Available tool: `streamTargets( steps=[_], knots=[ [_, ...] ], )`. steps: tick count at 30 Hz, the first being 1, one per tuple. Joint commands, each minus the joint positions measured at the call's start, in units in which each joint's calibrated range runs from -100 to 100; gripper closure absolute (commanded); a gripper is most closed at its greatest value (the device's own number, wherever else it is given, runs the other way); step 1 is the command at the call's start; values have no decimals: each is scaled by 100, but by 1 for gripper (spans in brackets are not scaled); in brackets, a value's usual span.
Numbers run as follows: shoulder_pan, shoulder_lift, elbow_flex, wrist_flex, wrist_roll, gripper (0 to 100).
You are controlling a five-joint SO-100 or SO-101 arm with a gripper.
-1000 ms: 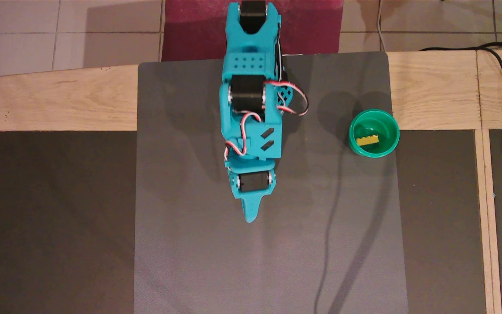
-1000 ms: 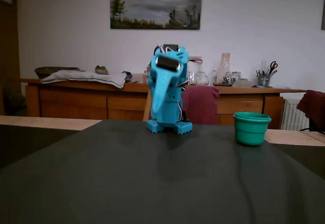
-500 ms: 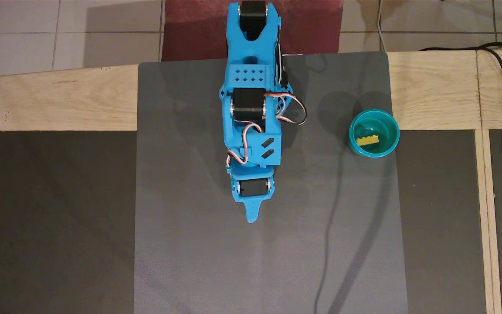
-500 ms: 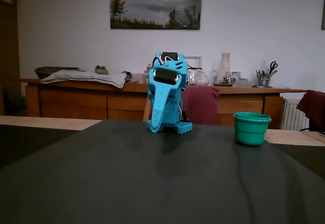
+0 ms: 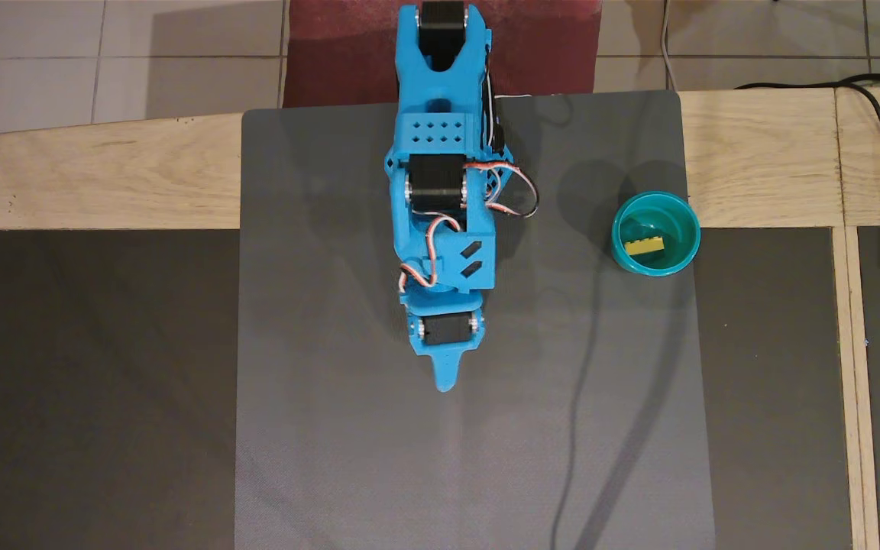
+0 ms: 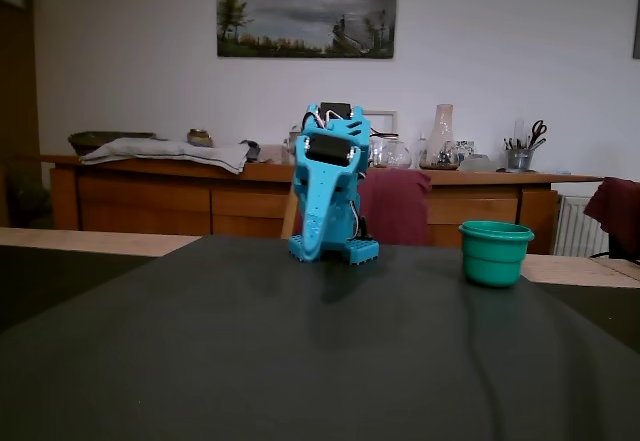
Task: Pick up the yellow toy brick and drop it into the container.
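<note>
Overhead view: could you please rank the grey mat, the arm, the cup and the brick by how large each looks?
1. Grey mat, by far the largest.
2. Arm; it stands nearer the camera than the mat, so it looks somewhat bigger than it is.
3. Cup.
4. Brick, smallest, lying inside the cup.

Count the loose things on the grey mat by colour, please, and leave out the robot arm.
Yellow: 1, the brick, lying inside the cup.
Green: 1, the cup, standing on the mat to the right of the arm in the overhead view.
Total: 2
</note>
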Motion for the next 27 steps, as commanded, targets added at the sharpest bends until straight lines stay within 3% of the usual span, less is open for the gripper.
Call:
streamTargets(
  steps=[1, 27],
  knots=[
    [-146, -35, 27, -72, -41, 100],
    [-463, -35, 27, -54, -15, 100]
  ],
)
